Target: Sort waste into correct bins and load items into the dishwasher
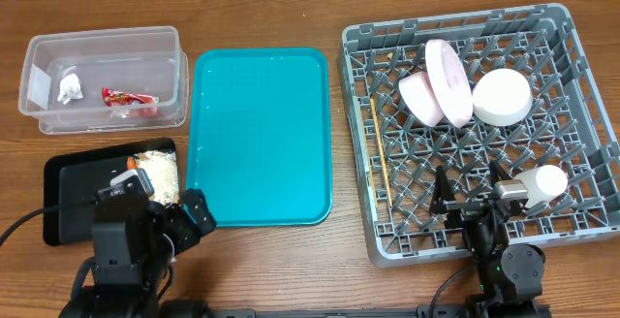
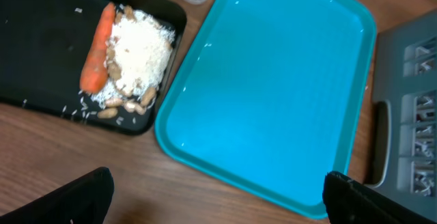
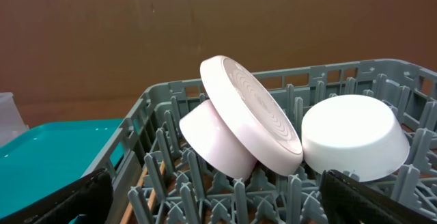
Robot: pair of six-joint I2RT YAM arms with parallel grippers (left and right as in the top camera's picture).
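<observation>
Teal rectangular plastic serving tray point(image 1: 260, 134) lies on the wooden table point(image 1: 291, 8) between the shallow black rectangular tray point(image 1: 73, 197), which holds a small orange carrot point(image 2: 97, 50), and the large grey plastic dish rack point(image 1: 455, 22). Pale-pink round bowls point(image 1: 449, 80), a white bowl point(image 1: 502, 97) and a small white cup point(image 1: 544, 182) rest in the rack. Left tool point(image 2: 217, 183) and right tool point(image 3: 212, 183) are both released, grasping nothing.

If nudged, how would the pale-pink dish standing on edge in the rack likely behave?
The pale-pink dish stands tilted on its rim, leaning on the pale-pink bowl, so a sideways nudge would probably tip or roll it. It looks rigid, and its smooth surface may be slippery to grip. The rack has pegs that should limit its travel.
</observation>
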